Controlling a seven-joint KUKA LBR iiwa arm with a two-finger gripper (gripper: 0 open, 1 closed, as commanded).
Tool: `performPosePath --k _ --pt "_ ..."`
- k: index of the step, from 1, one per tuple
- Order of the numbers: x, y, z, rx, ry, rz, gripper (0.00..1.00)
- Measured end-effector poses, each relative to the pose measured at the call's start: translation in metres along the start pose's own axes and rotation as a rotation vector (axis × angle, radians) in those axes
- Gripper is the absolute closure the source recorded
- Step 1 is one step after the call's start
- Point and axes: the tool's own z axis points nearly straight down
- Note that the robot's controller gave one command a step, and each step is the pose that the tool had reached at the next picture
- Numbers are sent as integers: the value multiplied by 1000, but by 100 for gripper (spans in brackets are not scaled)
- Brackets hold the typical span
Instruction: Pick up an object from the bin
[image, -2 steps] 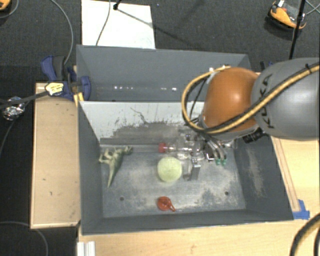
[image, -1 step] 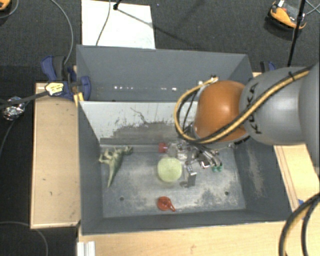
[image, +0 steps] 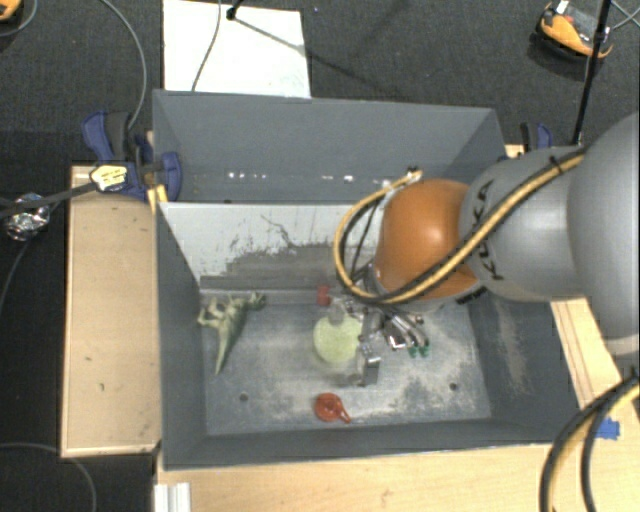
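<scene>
My gripper (image: 366, 368) hangs low over the middle of the bin floor, under the orange wrist cover. A pale yellow-green round thing (image: 335, 341) lies just to its left, touching or nearly touching the fingers. A small red-orange piece (image: 330, 407) rests on the floor a little in front of the gripper. A tiny red bit (image: 323, 296) lies behind the green thing, near the back wall.
A green toy dinosaur-like figure (image: 226, 321) lies at the left of the bin floor. A small dark green bit (image: 420, 349) shows just right of the gripper. The arm covers the right rear part of the bin.
</scene>
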Motion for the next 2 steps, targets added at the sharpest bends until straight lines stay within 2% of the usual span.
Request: performPosePath --k 1,2 --pt "-12 12 11 1 -14 -22 100" --pt "-12 12 11 1 -14 -21 100"
